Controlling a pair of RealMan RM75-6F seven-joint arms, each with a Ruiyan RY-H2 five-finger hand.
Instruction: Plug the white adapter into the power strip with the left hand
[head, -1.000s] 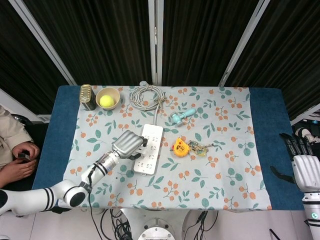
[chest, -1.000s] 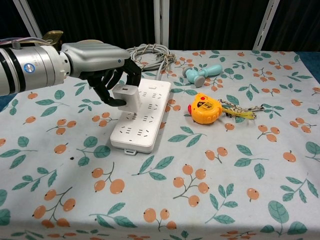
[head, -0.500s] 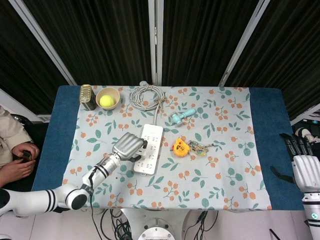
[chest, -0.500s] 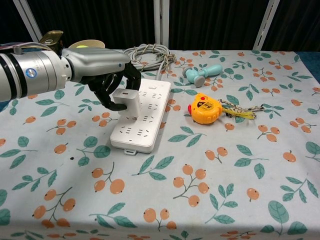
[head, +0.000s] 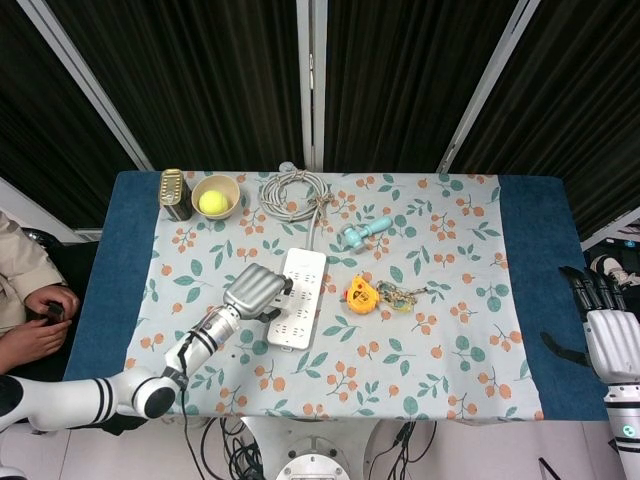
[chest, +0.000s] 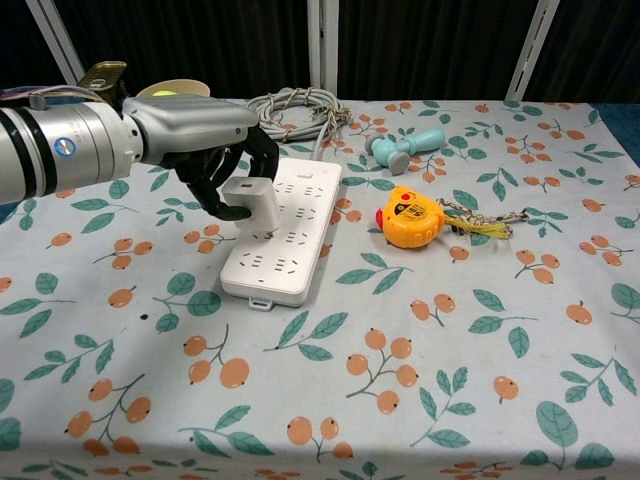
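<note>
My left hand (chest: 205, 140) (head: 256, 291) grips the white adapter (chest: 250, 203), a small white cube, against the left side of the white power strip (chest: 290, 235) (head: 299, 297). The adapter sits on the strip's middle sockets, tilted slightly. From the head view the adapter is partly hidden under the hand. The strip lies lengthwise on the floral cloth, its grey cable (head: 290, 193) coiled at the back. My right hand (head: 607, 335) rests off the table's right edge with its fingers apart, holding nothing.
An orange tape measure (chest: 410, 219) with a keychain (chest: 480, 222) lies right of the strip. A teal dumbbell-shaped toy (chest: 404, 149) sits behind it. A bowl with a yellow ball (head: 214, 197) and a tin (head: 175, 193) stand at the back left. A person's hands (head: 40, 320) are at the far left.
My left hand has barely moved, keeping the adapter on the strip's sockets. The right hand has not moved.
</note>
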